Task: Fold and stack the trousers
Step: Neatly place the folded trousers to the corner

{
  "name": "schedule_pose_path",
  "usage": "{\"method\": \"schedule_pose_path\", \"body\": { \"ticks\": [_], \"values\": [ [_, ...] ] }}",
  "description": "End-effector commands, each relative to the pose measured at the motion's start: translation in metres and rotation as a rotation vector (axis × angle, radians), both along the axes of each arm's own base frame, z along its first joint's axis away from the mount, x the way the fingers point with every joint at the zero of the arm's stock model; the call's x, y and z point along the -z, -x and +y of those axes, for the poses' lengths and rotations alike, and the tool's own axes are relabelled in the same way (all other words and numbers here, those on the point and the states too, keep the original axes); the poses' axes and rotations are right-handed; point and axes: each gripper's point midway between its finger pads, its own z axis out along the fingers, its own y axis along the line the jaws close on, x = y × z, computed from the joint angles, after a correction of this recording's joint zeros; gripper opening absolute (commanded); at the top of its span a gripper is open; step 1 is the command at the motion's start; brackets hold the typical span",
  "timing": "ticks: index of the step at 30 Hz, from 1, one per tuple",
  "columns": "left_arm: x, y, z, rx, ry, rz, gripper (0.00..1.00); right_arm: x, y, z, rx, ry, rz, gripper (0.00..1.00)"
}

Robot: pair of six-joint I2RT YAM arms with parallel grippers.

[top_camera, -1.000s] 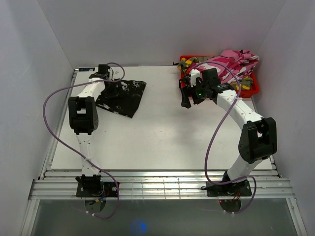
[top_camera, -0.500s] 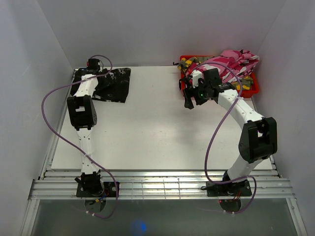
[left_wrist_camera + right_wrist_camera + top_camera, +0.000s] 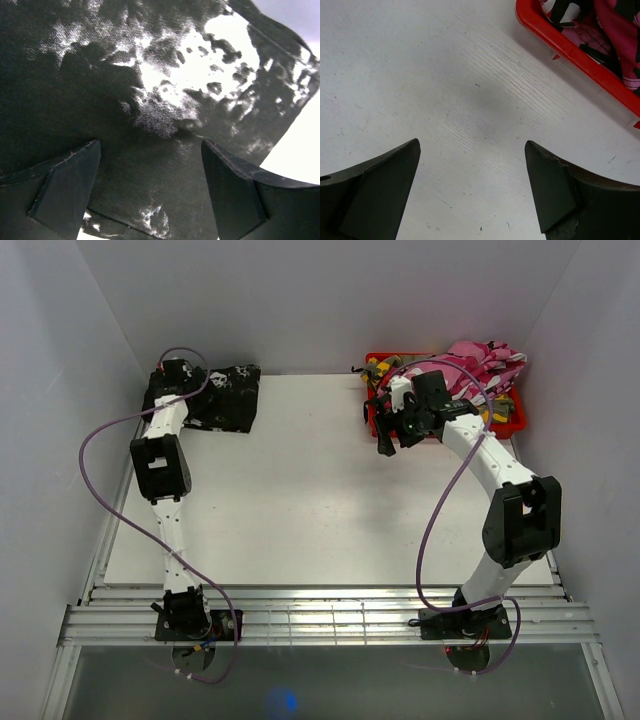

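Left pincer (image 3: pixel 150 145), jaws apart, hovers over the folded black trousers (image 3: pixel 222 397) at the table's (image 3: pixel 300 500) far-left corner. Right pincer (image 3: pixel 472 145) — also agape, empty — hangs just beside the red basket (image 3: pixel 580 57); its pink trousers (image 3: pixel 485 362) (likely next) lie farther right, nearest this arm.

One black-white trousers (image 3: pixel 228 398); one pink trousers (image 3: pixel 485 360); one red bin (image 3: pixel 505 423); two arms (image 3: pixel 160 465) (image 3: pixel 495 472).
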Motion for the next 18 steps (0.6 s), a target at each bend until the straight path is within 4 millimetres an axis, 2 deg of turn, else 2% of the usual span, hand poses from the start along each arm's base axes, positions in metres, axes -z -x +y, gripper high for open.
{"method": "schedule_pose_path", "body": {
  "ticks": [1,4,5,6,8,9,11,12,13,14,15,16,17,18],
  "values": [
    [0.104,0.037,-0.014,0.047,0.101,0.209,0.96,-0.012,-0.012,-0.001,0.018,0.002,-0.028,0.9],
    [0.069,0.023,-0.025,0.131,0.095,0.097,0.98,-0.019,-0.019,-0.001,0.021,0.008,-0.056,0.9],
    [0.051,0.015,-0.03,0.169,0.067,0.036,0.98,-0.023,-0.023,-0.001,0.021,0.008,-0.073,0.9],
    [0.023,0.014,-0.033,0.206,0.029,-0.017,0.98,-0.025,-0.024,-0.001,0.022,0.008,-0.078,0.9],
    [-0.016,0.007,-0.036,0.293,-0.117,-0.113,0.98,-0.031,-0.028,-0.001,0.025,0.004,-0.1,0.9],
    [-0.057,0.008,-0.037,0.325,-0.167,-0.183,0.98,-0.041,-0.033,-0.001,0.029,-0.003,-0.131,0.9],
    [-0.093,0.013,-0.037,0.405,-0.283,-0.236,0.98,-0.054,-0.04,-0.006,0.057,0.007,-0.18,0.9],
    [-0.111,0.017,-0.038,0.431,-0.32,-0.26,0.98,-0.069,-0.045,-0.009,0.072,0.004,-0.235,0.9],
    [-0.145,0.03,-0.04,0.454,-0.356,-0.295,0.98,-0.076,-0.05,-0.016,0.105,0.02,-0.273,0.9],
    [-0.16,0.038,-0.045,0.491,-0.372,-0.316,0.98,-0.083,-0.053,-0.019,0.122,0.023,-0.306,0.9],
    [-0.172,0.047,-0.047,0.561,-0.456,-0.332,0.98,-0.097,-0.053,-0.024,0.137,0.014,-0.35,0.9],
    [-0.181,0.056,-0.046,0.581,-0.505,-0.332,0.98,-0.098,-0.054,-0.026,0.139,0.012,-0.373,0.9],
    [-0.189,0.076,-0.045,0.586,-0.556,-0.312,0.98,-0.1,-0.052,-0.028,0.141,0.004,-0.38,0.9],
    [-0.187,0.086,-0.047,0.621,-0.629,-0.277,0.98,-0.105,-0.049,-0.033,0.144,-0.007,-0.387,0.9]
  ]
}}
